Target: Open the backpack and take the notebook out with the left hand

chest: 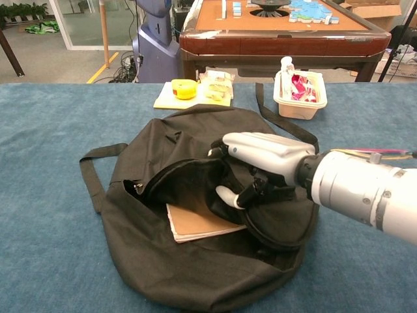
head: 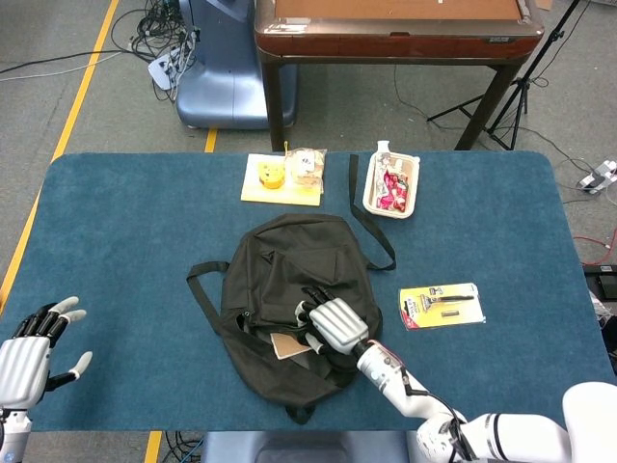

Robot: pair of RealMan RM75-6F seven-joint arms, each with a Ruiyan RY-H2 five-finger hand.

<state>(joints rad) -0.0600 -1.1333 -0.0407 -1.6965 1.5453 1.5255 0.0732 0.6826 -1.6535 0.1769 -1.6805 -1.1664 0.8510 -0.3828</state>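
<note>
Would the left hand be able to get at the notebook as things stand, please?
Probably yes: the right hand holds the backpack flap back, the notebook lies partly exposed, and the open left hand faces bare table between.

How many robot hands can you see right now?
2. The right robot hand grips the backpack flap; the left robot hand hovers open at the table's near-left edge.

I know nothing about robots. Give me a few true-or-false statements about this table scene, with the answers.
1. The right hand grips the flap of the black fabric backpack. True.
2. The brown-covered notebook already lies on the blue carpeted table. False: it sits inside the opened backpack.
3. The left hand holds the notebook. False: it hovers empty, fingers spread, far from the backpack.
4. A white tray of sweets stands behind the backpack. True.
</note>
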